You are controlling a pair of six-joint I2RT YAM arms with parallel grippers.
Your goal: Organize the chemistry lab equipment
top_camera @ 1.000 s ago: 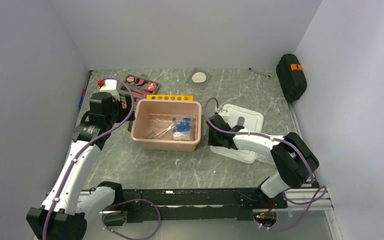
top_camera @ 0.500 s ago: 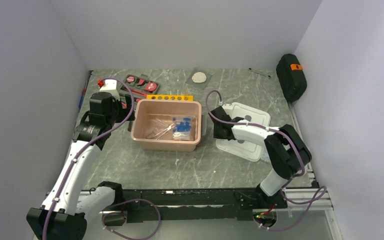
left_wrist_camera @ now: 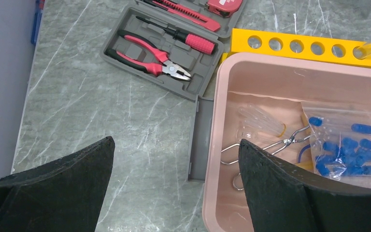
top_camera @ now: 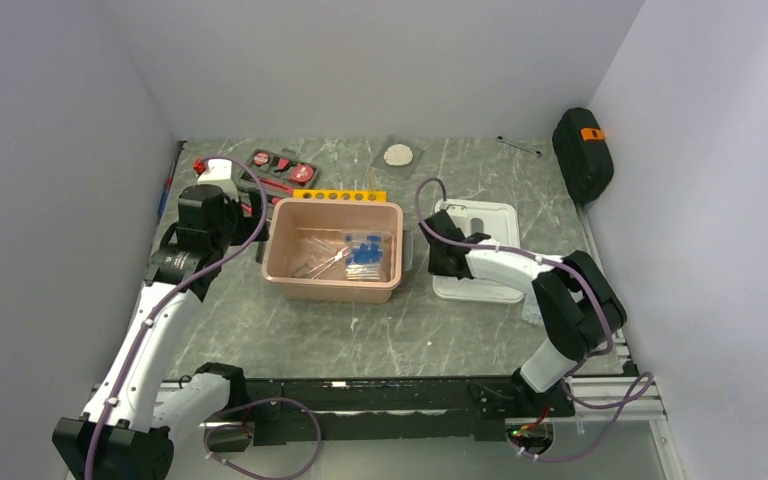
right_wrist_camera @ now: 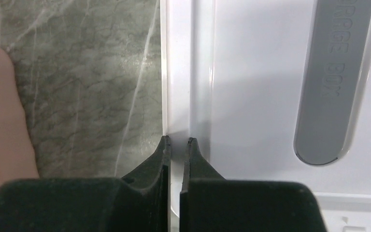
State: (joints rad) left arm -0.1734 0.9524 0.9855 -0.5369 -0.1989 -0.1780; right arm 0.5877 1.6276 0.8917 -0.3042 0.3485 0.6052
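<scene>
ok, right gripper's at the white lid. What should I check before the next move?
1. Right gripper shut on the white lid rim: ok.
2. Left gripper open and holding nothing: ok.
3. Bag of blue-capped tubes inside the pink bin: ok.
4. Yellow test-tube rack in the bin: not ok, it sits on the table behind it.
5. Tool kit kept out of the bin: ok, it lies beside it.
6. Lid lifted off the table: cannot tell.
</scene>
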